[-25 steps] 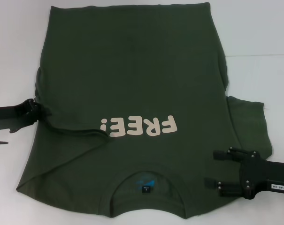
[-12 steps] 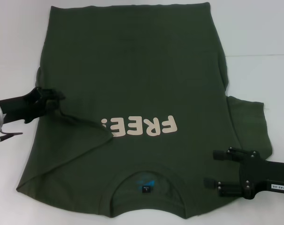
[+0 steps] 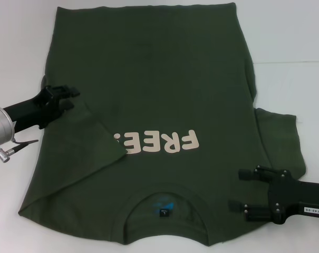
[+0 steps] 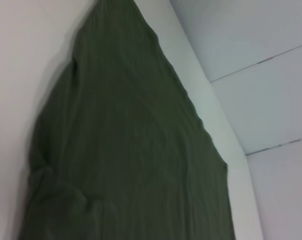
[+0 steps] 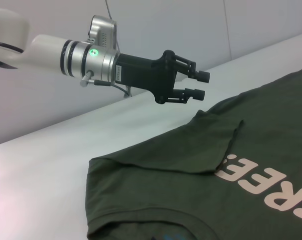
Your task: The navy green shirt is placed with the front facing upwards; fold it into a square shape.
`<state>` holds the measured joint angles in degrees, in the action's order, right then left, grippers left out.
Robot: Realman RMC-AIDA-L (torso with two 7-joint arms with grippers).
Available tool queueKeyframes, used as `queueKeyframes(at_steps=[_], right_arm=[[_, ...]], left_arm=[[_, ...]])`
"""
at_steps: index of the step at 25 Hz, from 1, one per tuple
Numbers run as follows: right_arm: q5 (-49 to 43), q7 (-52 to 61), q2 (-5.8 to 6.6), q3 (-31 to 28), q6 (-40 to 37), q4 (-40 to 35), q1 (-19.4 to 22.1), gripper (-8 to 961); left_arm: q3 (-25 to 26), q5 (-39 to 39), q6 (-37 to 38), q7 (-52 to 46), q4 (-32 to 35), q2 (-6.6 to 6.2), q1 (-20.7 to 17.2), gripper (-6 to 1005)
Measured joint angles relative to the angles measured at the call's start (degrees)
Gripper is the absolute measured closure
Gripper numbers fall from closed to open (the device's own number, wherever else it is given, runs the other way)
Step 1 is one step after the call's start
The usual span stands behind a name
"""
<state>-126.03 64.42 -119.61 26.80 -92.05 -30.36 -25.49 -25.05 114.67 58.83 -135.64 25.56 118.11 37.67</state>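
One navy green shirt (image 3: 159,105) on table (image 3: 291,42); two pincers: left pincer (image 3: 70,97) spread, empty; right pincer (image 3: 237,190) seemingly spread.

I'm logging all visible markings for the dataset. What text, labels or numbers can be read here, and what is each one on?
"FREE!": pale print on the navy green shirt, seen upside down in the head view, partly cut off in the right wrist view.
Dark-blue neck label inside the collar: mark too small to read.
White sticker on the right gripper: digits too blurred to read.
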Motion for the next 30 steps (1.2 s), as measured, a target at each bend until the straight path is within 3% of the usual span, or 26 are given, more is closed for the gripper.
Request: queueKeyframes(at_steps=[4, 11, 12, 13, 17, 24, 26, 30], right_arm=[[0.00, 0.03, 0.00, -0.13, 0.03, 0.02, 0.02, 72], [0.00, 0.81, 0.00, -1.10, -0.10, -0.01, 0.00, 73], [0.00, 1.19, 0.00, -1.24, -0.11, -0.12, -0.02, 73], [0.00, 1.65, 0.00, -1.37, -0.13, -0.27, -0.04, 73], [0.02, 2.27, 0.16, -1.57, -0.48, -0.54, -0.10, 73], [0.07, 3.13, 0.26, -1.59, -0.56, -0.80, -0.11, 74], [0.08, 3.15, 0.26, -1.58, -0.56, -0.82, -0.11, 74], [0.09, 3.64, 0.57, -1.71, -0.64, -0.87, -0.01, 75]], left_arm=[[-0.15, 0.23, 4.81, 0.57, 1.00, -0.85, -1.13, 603], [-0.30, 3.01, 24.67, 9.52, 7.62, -2.23, -5.16, 567], [-0.30, 3.01, 24.67, 9.52, 7.62, -2.23, -5.16, 558], [0.76, 3.01, 32.51, 17.30, 10.67, -2.07, -6.61, 549], [4.15, 2.58, 41.31, 30.97, 16.36, -0.86, -10.38, 514], [3.86, 6.81, 43.24, 53.79, 23.87, 0.94, -16.41, 453], [3.54, 9.94, 43.46, 57.99, 25.01, 1.60, -17.32, 226], [2.98, 14.63, 43.22, 60.74, 26.27, 2.16, -18.50, 118]])
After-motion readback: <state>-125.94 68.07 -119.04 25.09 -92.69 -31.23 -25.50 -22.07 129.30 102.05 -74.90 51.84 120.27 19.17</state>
